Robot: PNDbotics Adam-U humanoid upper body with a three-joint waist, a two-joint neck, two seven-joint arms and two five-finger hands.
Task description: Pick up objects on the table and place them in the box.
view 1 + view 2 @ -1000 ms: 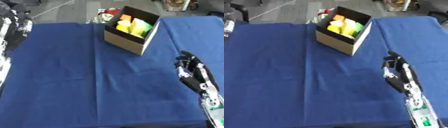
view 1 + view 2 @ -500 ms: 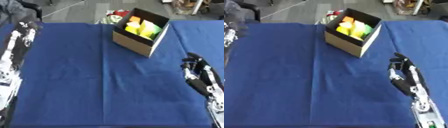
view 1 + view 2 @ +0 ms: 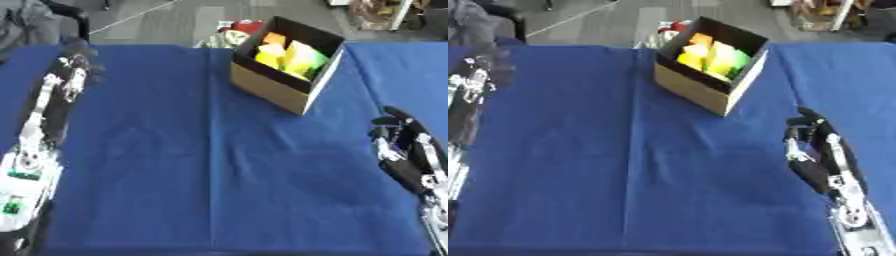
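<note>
arms: both my arms are held up above the blue cloth [image 3: 219, 165], neither touching the box.
box: a brown cardboard box [image 3: 280, 85] stands at the far middle of the table, turned at an angle, open at the top, well apart from both my hands.
inside the box: yellow, orange and green objects [image 3: 289, 55] are packed together; i cannot make out what each one is.
behind the box: something red and white [image 3: 234, 30] sits just beyond the table's far edge.
left hand: my left hand [image 3: 74, 70] shows near the far left of the cloth, at the end of a long white and black forearm that runs up from the lower left corner; i cannot tell whether its fingers are spread or curled.
right hand: my right hand [image 3: 807, 135] is at the right side of the cloth, nearer than the box, fingers pointing up the table and a little bent, apart, with nothing in them.
</note>
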